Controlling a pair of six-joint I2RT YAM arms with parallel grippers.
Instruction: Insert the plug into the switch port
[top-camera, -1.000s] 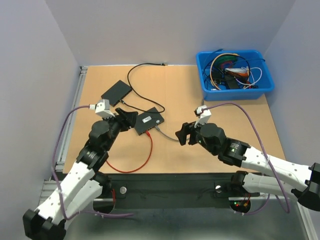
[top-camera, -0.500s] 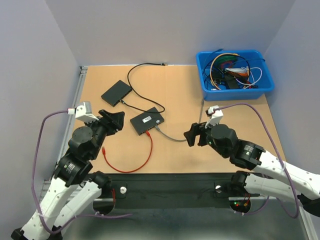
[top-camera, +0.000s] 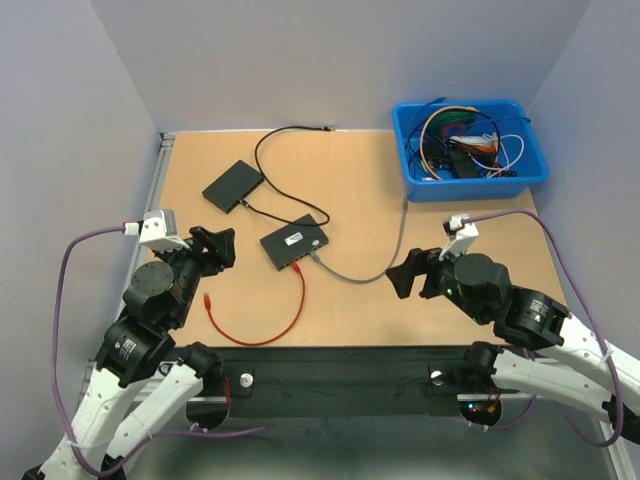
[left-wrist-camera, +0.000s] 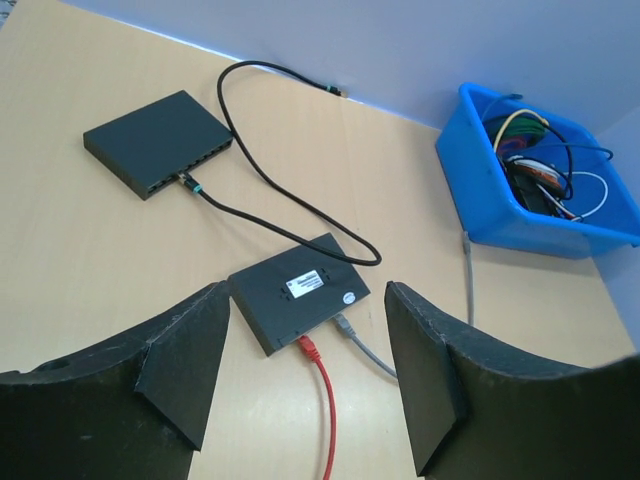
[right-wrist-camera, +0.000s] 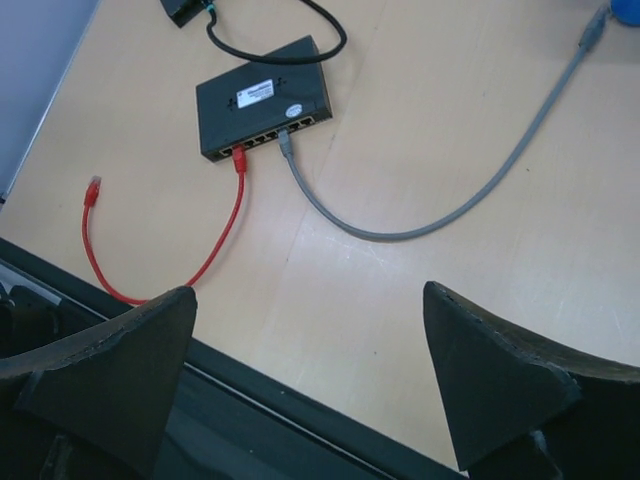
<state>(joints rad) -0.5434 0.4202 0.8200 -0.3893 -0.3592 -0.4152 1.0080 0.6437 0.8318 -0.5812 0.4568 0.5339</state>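
Tan table (top-camera: 350, 180) in the overhead view carries the black switch (top-camera: 295, 244) near its middle, with the left end effector (top-camera: 218, 243) and right end effector (top-camera: 404, 272) on either side, both clear of it. From the left wrist, the fingers stand spread and empty, and beyond them a red plug (left-wrist-camera: 307, 346) and a grey plug (left-wrist-camera: 343, 323) sit in the switch's front ports. From the right wrist, the fingers are likewise spread and empty above the grey cable (right-wrist-camera: 400, 232) and red cable (right-wrist-camera: 238, 185).
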